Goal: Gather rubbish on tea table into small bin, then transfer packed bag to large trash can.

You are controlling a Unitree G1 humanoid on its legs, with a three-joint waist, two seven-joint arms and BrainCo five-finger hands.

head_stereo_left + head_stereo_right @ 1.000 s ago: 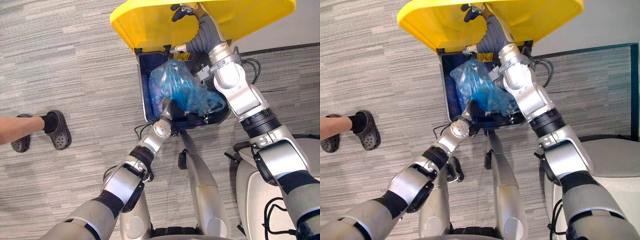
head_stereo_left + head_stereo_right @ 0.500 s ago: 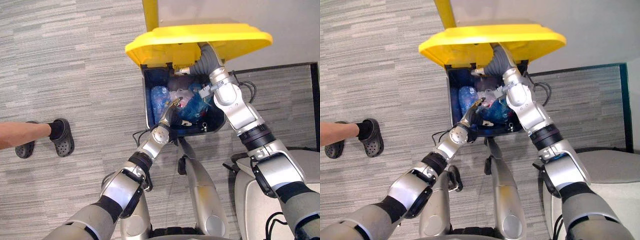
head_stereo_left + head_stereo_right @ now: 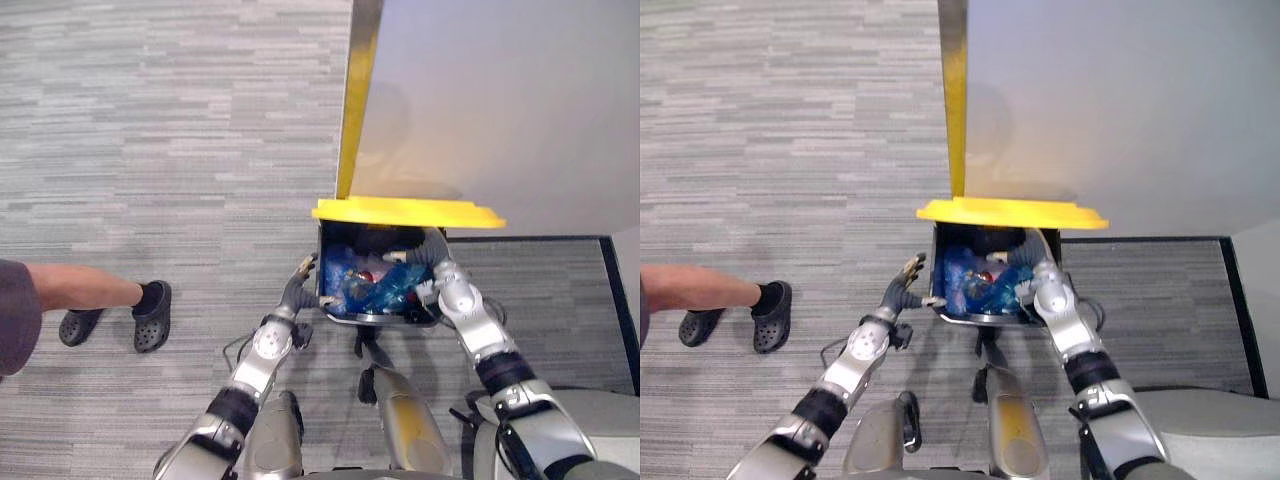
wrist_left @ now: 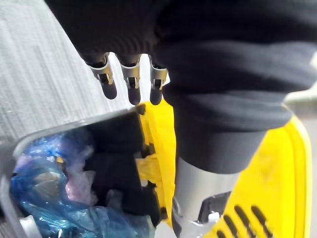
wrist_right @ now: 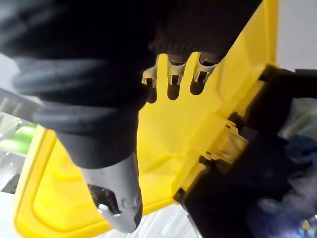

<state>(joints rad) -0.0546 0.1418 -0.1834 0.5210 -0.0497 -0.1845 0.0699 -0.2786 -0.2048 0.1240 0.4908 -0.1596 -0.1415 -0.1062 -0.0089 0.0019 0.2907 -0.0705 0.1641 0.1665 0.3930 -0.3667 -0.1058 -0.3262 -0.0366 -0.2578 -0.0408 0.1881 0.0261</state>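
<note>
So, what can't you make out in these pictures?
- The bottom of the trash can: both eye views, the blue bag covers it.
- The can's rear: eye views, the yellow lid overhangs it.
- The bag's contents: too small, behind crumpled plastic.
- The person: cut off by the left edge; a leg and dark shoes show.
- Whether the right hand touches the lid: right wrist view, contact hidden behind its fingers.

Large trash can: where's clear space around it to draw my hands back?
Bare carpet lies left of the large trash can, between it and the person's shoes; the left hand hangs open there, beside the rim. Inside is crowded: the blue bag fills the can, and the right hand sits open under the raised yellow lid.
</note>
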